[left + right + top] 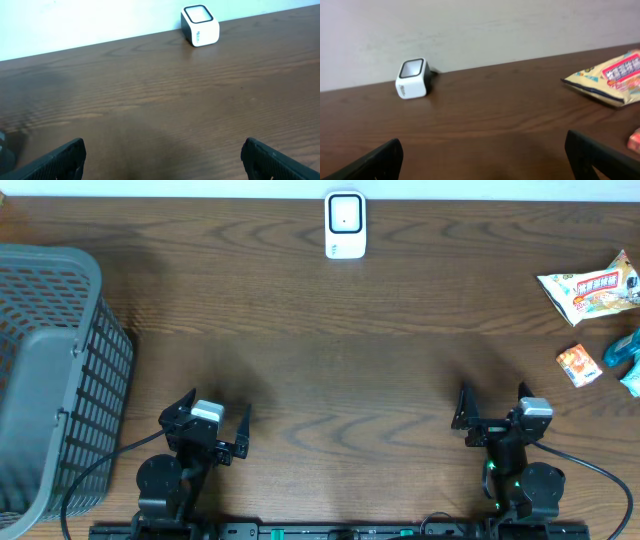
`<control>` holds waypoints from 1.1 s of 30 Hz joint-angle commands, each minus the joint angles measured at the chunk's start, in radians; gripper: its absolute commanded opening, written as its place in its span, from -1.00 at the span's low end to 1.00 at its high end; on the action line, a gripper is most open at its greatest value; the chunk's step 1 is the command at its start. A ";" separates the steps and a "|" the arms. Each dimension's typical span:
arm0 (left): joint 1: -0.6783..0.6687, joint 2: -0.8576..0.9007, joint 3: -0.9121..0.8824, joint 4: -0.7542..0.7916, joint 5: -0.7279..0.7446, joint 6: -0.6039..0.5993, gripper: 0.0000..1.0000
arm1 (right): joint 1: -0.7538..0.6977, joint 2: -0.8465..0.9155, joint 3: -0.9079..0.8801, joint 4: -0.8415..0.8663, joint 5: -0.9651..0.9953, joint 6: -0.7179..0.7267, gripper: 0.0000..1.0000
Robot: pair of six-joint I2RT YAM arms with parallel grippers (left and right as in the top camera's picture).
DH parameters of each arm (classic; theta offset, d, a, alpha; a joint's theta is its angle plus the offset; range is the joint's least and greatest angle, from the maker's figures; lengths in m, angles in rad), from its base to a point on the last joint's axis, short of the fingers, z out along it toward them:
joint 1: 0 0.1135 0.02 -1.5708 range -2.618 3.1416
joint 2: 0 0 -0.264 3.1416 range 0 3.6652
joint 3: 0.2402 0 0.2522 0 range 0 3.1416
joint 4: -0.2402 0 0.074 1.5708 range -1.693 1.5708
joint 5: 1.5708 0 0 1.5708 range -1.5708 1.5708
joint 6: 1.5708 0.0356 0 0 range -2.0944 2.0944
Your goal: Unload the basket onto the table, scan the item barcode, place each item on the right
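Note:
A white barcode scanner (pixel 345 225) with a dark window stands at the table's far edge, also in the left wrist view (pixel 199 25) and the right wrist view (pixel 413 79). At the right edge lie the items: a yellow snack bag (pixel 592 288) (pixel 610 74), a small orange packet (pixel 579 365) (pixel 635 140) and a teal packet (pixel 625 356). My left gripper (pixel 217 417) (pixel 162 155) rests open near the front left, holding nothing. My right gripper (pixel 495 405) (pixel 482 157) stands open near the front right, well short of the items.
A grey mesh basket (pixel 45 370) fills the left side of the table. Bare dark wood (pixel 340 390) lies between the two arms and the scanner.

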 commanded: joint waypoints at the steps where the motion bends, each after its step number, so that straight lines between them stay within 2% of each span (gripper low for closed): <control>1: -0.002 -0.003 -0.016 -0.021 0.013 -0.002 0.96 | 0.009 -0.006 -0.002 -0.004 0.012 -0.068 0.99; 33: -0.002 -0.007 -0.016 -0.020 -0.001 0.009 0.96 | 0.008 -0.006 -0.002 -0.004 0.012 -0.067 0.99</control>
